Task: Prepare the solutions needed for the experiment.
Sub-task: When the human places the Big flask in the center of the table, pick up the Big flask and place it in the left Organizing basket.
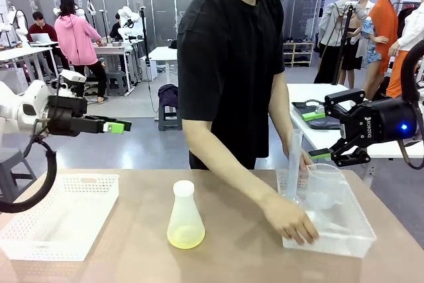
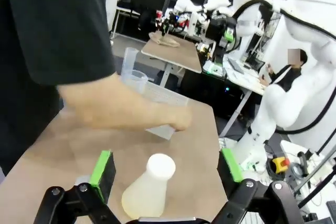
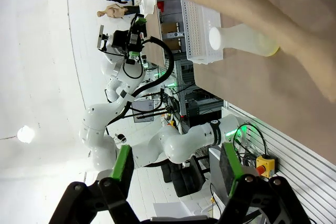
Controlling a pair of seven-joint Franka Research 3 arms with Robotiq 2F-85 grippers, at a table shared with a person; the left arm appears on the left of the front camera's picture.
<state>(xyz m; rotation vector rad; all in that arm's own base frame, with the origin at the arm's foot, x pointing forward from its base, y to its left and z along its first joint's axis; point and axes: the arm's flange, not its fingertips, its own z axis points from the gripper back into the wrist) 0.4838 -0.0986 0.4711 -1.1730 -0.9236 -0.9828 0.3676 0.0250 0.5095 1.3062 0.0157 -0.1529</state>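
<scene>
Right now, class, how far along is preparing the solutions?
Done: the flask holds a shallow yellow layer, standing on the table. In hand: the person's hand is at the right basket beside the jug. Remaining: the left gripper and right gripper hang open, empty.

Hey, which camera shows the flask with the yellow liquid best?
The front view: the flask stands whole, upright, yellow layer plain. The left wrist view looks down on the flask, base partly hidden; the right wrist view shows the flask sideways and small.
</scene>
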